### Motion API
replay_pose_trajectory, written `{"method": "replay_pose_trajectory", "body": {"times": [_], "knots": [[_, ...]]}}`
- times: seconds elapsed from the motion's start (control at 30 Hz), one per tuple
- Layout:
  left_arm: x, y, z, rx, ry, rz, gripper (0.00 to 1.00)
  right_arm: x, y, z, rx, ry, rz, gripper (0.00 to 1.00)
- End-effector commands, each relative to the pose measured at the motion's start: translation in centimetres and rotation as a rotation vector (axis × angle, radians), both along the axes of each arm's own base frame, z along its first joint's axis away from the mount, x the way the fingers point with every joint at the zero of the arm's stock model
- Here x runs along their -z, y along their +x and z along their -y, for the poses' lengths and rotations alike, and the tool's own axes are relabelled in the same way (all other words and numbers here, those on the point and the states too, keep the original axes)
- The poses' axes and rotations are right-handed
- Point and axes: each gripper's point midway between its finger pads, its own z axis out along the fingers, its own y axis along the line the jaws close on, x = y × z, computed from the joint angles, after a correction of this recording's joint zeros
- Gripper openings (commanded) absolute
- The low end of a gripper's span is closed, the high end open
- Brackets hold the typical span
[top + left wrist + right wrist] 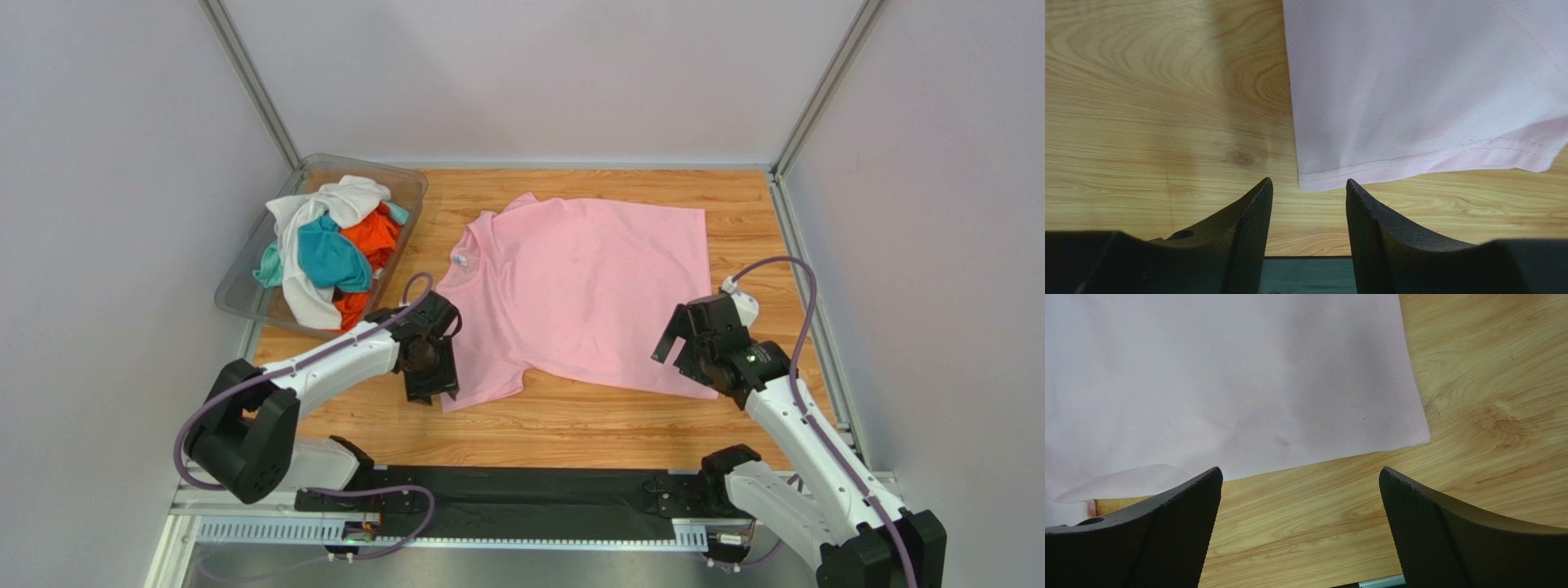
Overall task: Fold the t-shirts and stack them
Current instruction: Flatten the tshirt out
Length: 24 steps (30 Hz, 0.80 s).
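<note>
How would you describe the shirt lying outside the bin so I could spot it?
Look at the wooden table: at its far left corner stands a clear plastic bin heaped with crumpled t-shirts, white, teal and orange. Right of the bin, mid-table, lies the light pink t-shirt. It alone is spread flat on the bare wood.

We see a light pink soft cloth t-shirt (1229, 373) lying flat across the upper left, on a pale wood-grain tabletop (1487, 386) that shows bare at the right and along the bottom. The shirt's side edge runs down to a corner at the right, and its lower edge slants leftward from there. At lower left we make out a small flap of cloth folded over. The right gripper (1300, 478) has its two black textured fingers (1174, 527) spread wide, gripping nothing.
</note>
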Motion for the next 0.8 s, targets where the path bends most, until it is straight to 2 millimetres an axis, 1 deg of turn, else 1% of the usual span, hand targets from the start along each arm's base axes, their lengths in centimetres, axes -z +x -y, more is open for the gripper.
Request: {"method": "replay_pose_trajectory", "body": {"times": [0.0, 0.07, 0.2, 0.3, 0.4, 0.43, 0.5, 0.53, 0.63, 0.7, 0.73, 0.77], "knots": [[0.4, 0.1, -0.3, -0.010, 0.041, -0.024, 0.55, 0.2, -0.1, 0.7, 0.008, -0.033, -0.002, 1.00], [0.8, 0.1, -0.1, -0.008, 0.046, -0.037, 0.54, 0.2, 0.0, 0.8, 0.009, -0.033, -0.001, 1.00], [1.4, 0.2, 1.0, 0.014, 0.022, -0.043, 0.54, 0.4, -0.1, 0.9, 0.016, -0.037, -0.007, 1.00], [1.9, -0.2, 1.7, 0.040, 0.033, -0.059, 0.52, 0.6, -0.1, 1.0, 0.019, -0.039, -0.013, 1.00], [2.9, -0.6, 1.6, 0.043, 0.060, -0.096, 0.39, 0.5, 0.0, 1.0, 0.021, -0.037, -0.012, 1.00], [3.3, -0.7, 1.4, 0.039, 0.073, -0.111, 0.32, 0.4, 0.0, 1.0, 0.023, -0.034, -0.010, 1.00], [3.5, -0.7, 1.3, 0.040, 0.081, -0.117, 0.26, 0.5, -0.1, 1.1, 0.025, -0.035, -0.011, 1.00], [3.6, -0.7, 1.2, 0.035, 0.087, -0.116, 0.17, 0.5, -0.1, 1.1, 0.026, -0.033, -0.012, 1.00], [3.1, -0.1, 1.0, 0.027, 0.097, -0.080, 0.00, 0.6, -0.3, 1.1, 0.036, -0.022, -0.018, 1.00], [2.7, 0.3, 0.2, 0.020, 0.140, -0.053, 0.00, 0.6, -0.4, 1.0, 0.044, -0.011, -0.024, 1.00], [2.2, 0.9, 0.0, 0.009, 0.152, -0.028, 0.00, 0.7, -0.6, 1.0, 0.045, -0.009, -0.029, 1.00], [1.9, 1.4, -0.6, -0.001, 0.188, -0.001, 0.00, 0.9, -0.9, 0.9, 0.055, 0.001, -0.046, 1.00]]}}
